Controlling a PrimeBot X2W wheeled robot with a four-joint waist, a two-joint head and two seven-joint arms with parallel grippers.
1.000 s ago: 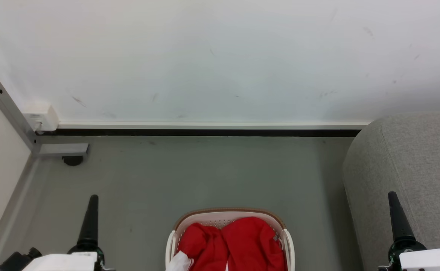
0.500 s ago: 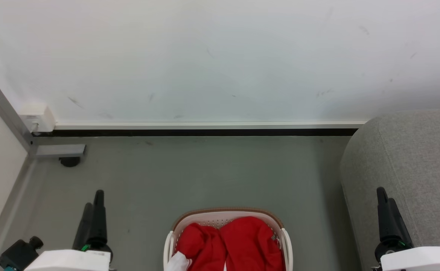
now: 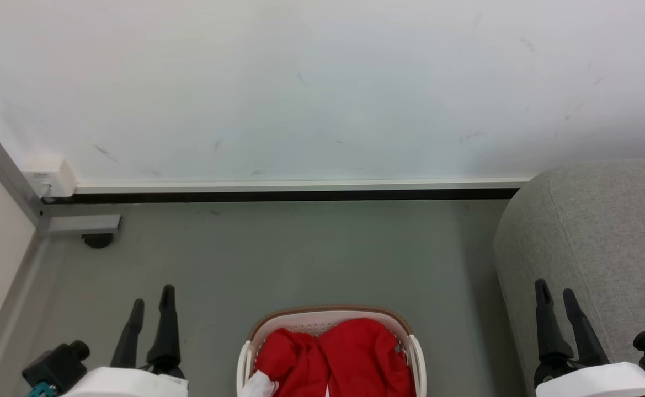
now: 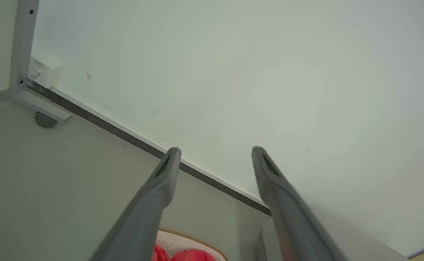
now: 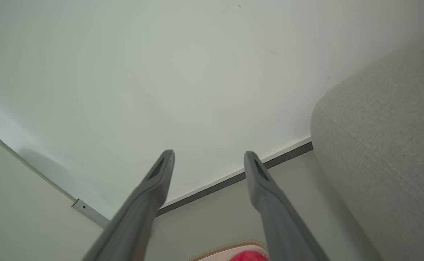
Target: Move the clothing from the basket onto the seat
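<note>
While close to the white wall (image 3: 322, 82) and resting on grey floor (image 3: 300, 253), takes up the right side: seat (image 3: 603, 231), rounded at its edge. Stands bottom centre on the floor, left of the seat and apart from it: basket (image 3: 328, 310). Lies heaped inside the basket: red clothing (image 3: 361, 353). Hang low at either side of the basket, with fingers spread apart, gripping nothing: left gripper (image 3: 152, 295), right gripper (image 3: 555, 286).
</note>
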